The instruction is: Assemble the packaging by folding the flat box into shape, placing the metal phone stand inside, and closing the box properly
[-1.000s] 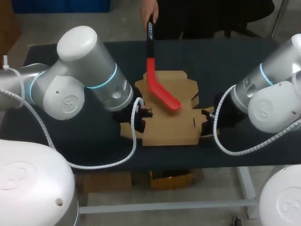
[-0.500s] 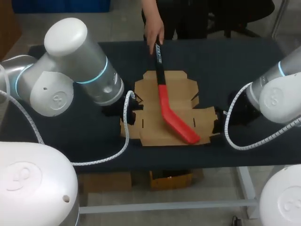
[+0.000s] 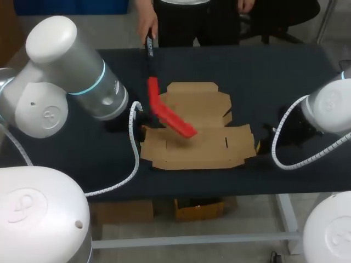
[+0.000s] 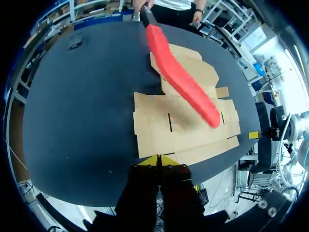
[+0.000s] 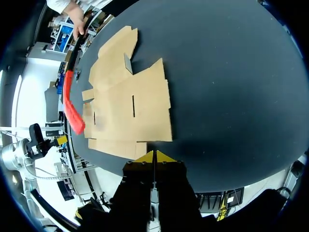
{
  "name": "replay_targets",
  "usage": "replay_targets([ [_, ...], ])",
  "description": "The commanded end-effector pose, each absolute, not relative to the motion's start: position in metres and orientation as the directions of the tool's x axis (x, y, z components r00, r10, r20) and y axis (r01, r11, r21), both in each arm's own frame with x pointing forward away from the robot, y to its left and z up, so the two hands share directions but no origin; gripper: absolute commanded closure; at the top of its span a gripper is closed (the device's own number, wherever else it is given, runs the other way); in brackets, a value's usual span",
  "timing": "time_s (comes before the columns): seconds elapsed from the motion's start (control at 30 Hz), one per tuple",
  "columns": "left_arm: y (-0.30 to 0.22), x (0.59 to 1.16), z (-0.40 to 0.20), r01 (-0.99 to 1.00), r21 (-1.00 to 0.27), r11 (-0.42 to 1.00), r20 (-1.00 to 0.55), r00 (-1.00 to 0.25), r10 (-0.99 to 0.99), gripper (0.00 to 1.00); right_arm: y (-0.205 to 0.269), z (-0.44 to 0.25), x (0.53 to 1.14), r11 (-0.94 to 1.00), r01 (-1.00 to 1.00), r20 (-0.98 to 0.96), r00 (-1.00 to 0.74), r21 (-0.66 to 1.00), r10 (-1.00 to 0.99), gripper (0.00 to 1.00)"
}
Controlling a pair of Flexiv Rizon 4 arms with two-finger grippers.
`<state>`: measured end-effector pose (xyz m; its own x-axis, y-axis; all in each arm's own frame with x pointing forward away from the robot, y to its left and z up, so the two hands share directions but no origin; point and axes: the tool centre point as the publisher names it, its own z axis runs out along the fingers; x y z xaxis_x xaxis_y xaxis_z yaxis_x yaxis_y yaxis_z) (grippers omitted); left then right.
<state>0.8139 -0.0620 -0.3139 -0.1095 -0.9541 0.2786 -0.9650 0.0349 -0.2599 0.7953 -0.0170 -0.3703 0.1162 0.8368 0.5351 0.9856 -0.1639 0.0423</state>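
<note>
The flat box (image 3: 197, 139) lies unfolded in the middle of the surface (image 3: 285, 71). It's thin card, light and floppy, and likely to slide, so I'd take an outer flap edge. A person's hand (image 3: 147, 24) holds a red tool (image 3: 167, 112) over it. The left claw (image 4: 158, 159) and right claw (image 5: 153, 155) flank the box, both pinched closed and empty.

Black matte table (image 3: 285, 71), evenly lit.

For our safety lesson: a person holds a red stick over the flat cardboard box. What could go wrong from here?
1. The person's hand holds the red, black-handled stick over the flat brown cardboard box; an arm moving in might strike it.
2. The left gripper and right gripper sit shut at the box's edges, so they may shove the sheet rather than grip it.
</note>
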Motion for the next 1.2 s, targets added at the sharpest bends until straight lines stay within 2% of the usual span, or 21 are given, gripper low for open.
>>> replay_targets([
  [0.03,-0.052,0.811,-0.308,-0.966,-0.254,0.041,0.28,-0.114,-0.953,1.0,-0.031,-0.363,0.794,-0.16,0.987,0.569,0.114,0.031,0.814,1.0],
  [0.4,-0.029,0.817,-0.304,-0.97,-0.238,0.057,0.307,-0.13,-0.943,1.0,-0.051,-0.364,0.796,-0.116,0.993,0.588,0.079,0.025,0.805,1.0],
  [0.53,-0.021,0.819,-0.302,-0.971,-0.235,0.052,0.311,-0.126,-0.942,0.56,-0.062,-0.364,0.798,-0.086,0.996,0.586,0.061,0.015,0.808,1.0],
  [0.57,-0.019,0.82,-0.302,-0.971,-0.234,0.051,0.311,-0.124,-0.942,0.34,-0.065,-0.364,0.799,-0.065,0.998,0.592,0.04,0.021,0.805,0.8],
  [0.6,-0.018,0.821,-0.301,-0.972,-0.231,0.048,0.315,-0.122,-0.941,0.09,-0.068,-0.363,0.799,-0.07,0.997,0.59,0.047,0.017,0.806,0.71],
  [0.63,-0.016,0.822,-0.301,-0.972,-0.23,0.043,0.316,-0.117,-0.942,0.0,-0.071,-0.363,0.8,-0.072,0.997,0.585,0.051,0.014,0.809,0.65],
  [0.7,-0.013,0.824,-0.299,-0.973,-0.227,0.038,0.321,-0.111,-0.94,0.0,-0.074,-0.363,0.801,-0.067,0.998,0.586,0.046,0.014,0.809,0.51],
  [0.73,-0.011,0.826,-0.298,-0.973,-0.226,0.036,0.321,-0.109,-0.941,0.0,-0.075,-0.363,0.801,-0.068,0.998,0.583,0.049,0.012,0.811,0.31],
  [0.77,-0.01,0.827,-0.298,-0.974,-0.225,0.034,0.321,-0.108,-0.941,0.0,-0.076,-0.363,0.802,-0.058,0.998,0.584,0.039,0.013,0.811,0.05],
  [0.8,-0.009,0.828,-0.297,-0.974,-0.224,0.037,0.325,-0.111,-0.939,0.0,-0.078,-0.363,0.803,-0.053,0.999,0.585,0.036,0.012,0.81,0.0],
  [1.2,0.002,0.846,-0.289,-0.976,-0.195,0.1,0.317,-0.159,-0.935,0.0,-0.099,-0.357,0.817,-0.022,1.0,0.566,0.007,0.02,0.824,0.0],
])
